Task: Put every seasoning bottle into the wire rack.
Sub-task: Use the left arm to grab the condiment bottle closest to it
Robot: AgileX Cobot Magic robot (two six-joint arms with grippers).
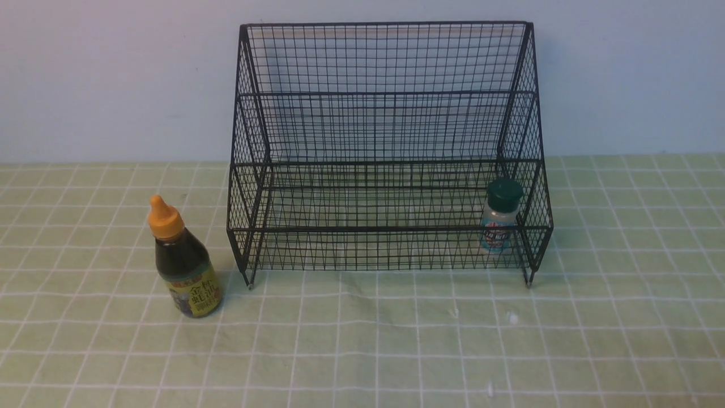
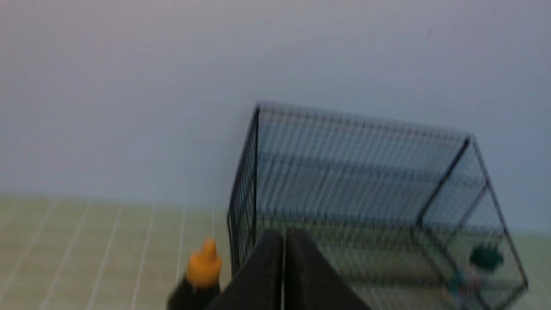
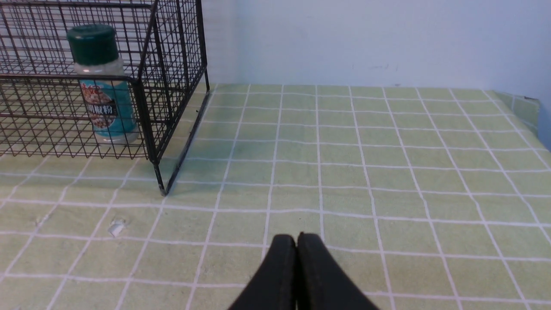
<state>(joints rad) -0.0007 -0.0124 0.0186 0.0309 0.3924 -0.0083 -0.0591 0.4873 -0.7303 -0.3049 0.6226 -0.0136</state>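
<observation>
One green-capped shaker [image 1: 500,218] upright inside wire rack [image 1: 388,164], lower tier, 4 o'clock corner. You see orange-capped sauce bottle [image 1: 184,260] upright on tabletop [image 1: 396,340], just beside rack at its 8 o'clock. Your left end effector [image 2: 284,245] and right end effector [image 3: 296,245]: both pressed closed, holding nothing.

The wire rack [image 1: 385,228] looks like thin black metal wire with a faint sheen, and the tablecloth [image 1: 396,340] is matt green cloth, a bit creased. Pretty sure the 2 bottles are smooth plastic: the dark-sauce bottle [image 1: 184,266] is glossy with an orange cap, the shaker [image 1: 501,218] clear with a printed teal label.
</observation>
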